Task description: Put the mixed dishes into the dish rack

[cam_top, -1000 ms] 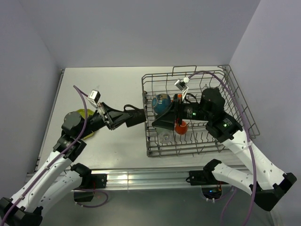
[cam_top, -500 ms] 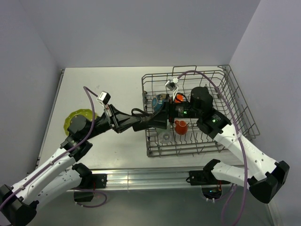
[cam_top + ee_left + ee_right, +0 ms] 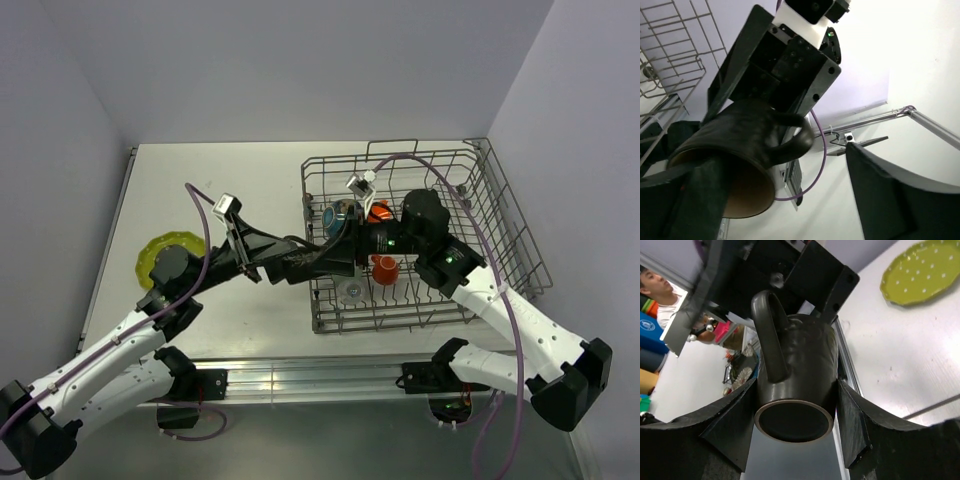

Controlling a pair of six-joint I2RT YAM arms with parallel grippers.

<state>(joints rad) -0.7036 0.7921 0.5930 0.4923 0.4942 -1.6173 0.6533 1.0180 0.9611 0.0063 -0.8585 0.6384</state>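
glossy dark brown mug (image 3: pixel 802 357) with loop handle sits clamped in right pincer (image 3: pixel 795 407); left pincer (image 3: pixel 782 170) gapes wide.

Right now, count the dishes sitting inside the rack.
4: blue bowl and orange-red bowl side by side at the left, small orange cup nearer the front, clear glass by the front-left corner. The right arm may hide others.

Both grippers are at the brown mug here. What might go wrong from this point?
Slip: the right gripper pinches the dark brown mug only by its smooth, rounded sides, so it might drop onto the dish rack wall below.
Snag: the left gripper looks open, yet one finger lies against the mug's mouth; backing out might tug it askew.
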